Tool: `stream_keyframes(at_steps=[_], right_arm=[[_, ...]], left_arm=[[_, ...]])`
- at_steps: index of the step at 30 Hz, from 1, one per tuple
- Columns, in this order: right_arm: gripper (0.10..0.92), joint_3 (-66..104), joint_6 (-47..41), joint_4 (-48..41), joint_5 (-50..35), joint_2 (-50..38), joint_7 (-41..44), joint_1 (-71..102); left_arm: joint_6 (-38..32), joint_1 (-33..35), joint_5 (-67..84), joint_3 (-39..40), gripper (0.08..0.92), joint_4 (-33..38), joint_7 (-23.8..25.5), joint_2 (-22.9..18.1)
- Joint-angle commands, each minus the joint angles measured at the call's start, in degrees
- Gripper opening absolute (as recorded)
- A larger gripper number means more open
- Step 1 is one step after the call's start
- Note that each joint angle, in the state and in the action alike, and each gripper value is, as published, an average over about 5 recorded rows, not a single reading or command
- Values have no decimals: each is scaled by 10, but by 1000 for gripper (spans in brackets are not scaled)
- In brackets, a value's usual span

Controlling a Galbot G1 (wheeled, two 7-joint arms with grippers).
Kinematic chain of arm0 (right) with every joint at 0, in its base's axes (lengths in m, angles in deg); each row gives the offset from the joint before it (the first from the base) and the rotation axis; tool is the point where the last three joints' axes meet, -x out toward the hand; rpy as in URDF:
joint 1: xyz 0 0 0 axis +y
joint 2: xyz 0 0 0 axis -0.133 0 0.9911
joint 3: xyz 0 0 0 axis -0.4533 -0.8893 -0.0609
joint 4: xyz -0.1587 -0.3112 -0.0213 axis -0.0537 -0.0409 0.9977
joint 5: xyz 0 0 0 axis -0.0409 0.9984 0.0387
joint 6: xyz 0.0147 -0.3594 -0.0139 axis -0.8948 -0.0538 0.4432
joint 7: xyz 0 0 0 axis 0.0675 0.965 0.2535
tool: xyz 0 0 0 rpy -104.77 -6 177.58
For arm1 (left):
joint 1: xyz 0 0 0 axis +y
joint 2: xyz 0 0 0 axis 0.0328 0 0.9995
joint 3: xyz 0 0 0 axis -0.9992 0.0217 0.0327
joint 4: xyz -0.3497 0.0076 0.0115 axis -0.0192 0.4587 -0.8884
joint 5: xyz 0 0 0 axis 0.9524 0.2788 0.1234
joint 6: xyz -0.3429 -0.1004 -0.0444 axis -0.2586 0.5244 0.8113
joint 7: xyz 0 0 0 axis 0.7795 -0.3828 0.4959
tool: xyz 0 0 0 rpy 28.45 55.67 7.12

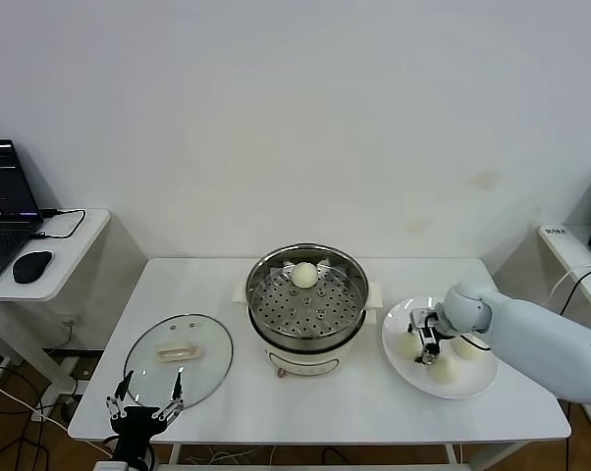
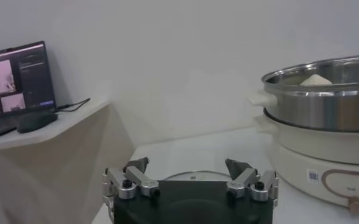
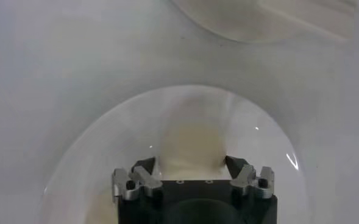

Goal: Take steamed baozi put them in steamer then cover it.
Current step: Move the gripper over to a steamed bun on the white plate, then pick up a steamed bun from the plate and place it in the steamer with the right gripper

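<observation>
White table (image 1: 305, 417), white plate (image 1: 472, 386), side desk (image 1: 75, 245) with laptop (image 1: 3, 211), mouse (image 1: 32, 265), cables (image 1: 65, 218).

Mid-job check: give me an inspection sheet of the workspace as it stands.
Surface: white table.
Job's things: one baozi in the steamer; three on the white plate; cover flat on the table beside the steamer.
Clutter: nothing seen.
Grippers: right tool down on the plate, fingers around a baozi; left tool open, idle at the table's near edge by the cover.
Cables: cable by the laptop.
Surroundings: side desk with mouse; white wall.
</observation>
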Motion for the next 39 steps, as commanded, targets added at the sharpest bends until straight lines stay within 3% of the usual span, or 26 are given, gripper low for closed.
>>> stream_keyframes(at_steps=[1,11,20,25,31,39], right_arm=[[631,5,1,-4,0,0,6,-1],[619,-32,-15,56,-55,-65,51,-135],[629,-135,-52,133,-172,-98,54,-343],[636,-212,-91,167,-260,-45,30,-460],[636,-231,-145,179,-322,64,-20,-465],[643,-220,-198,115,-385,208,-98,-403]], left_arm=[[0,1,-1,0,823,3,0,-1],[0,-1,-1,2,823,8,0,1],[1,0,-1,8,823,22,0,7],[1,-2,0,10,823,26,0,9],[0,-2,3,6,823,24,0,9],[1,6,7,-9,823,31,1,7]])
